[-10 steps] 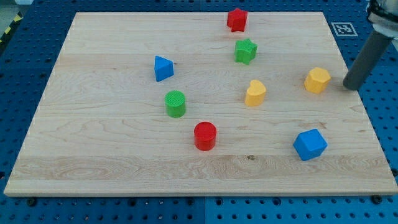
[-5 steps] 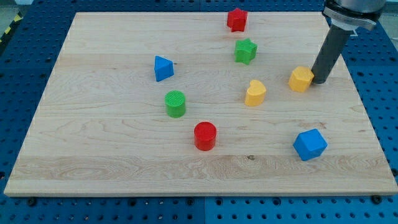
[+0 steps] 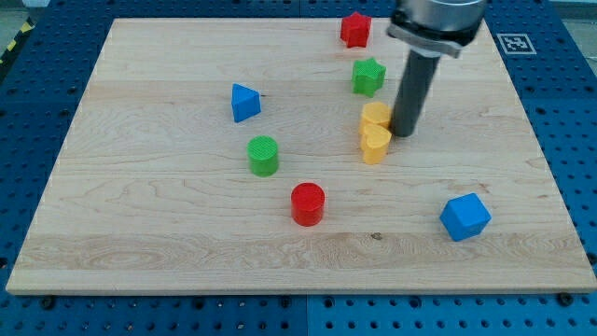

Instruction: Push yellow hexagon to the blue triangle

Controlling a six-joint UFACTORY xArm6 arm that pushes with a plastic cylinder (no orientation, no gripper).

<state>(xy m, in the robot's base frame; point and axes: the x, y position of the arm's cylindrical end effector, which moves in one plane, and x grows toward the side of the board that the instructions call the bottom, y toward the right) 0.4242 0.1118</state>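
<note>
The yellow hexagon (image 3: pixel 375 117) lies right of the board's middle, touching the yellow heart (image 3: pixel 375 145) just below it. My tip (image 3: pixel 404 132) is against the hexagon's right side. The blue triangle (image 3: pixel 244 102) lies far to the view's left of the hexagon, in the upper left part of the board.
A green star (image 3: pixel 368 76) sits just above the hexagon and a red star (image 3: pixel 354 29) near the top edge. A green cylinder (image 3: pixel 263 155) and a red cylinder (image 3: pixel 307 203) lie left and below. A blue cube (image 3: pixel 465 217) is at lower right.
My tip has moved left from the board's right edge, pushing the yellow hexagon left until it touches the yellow heart, which shifted slightly left.
</note>
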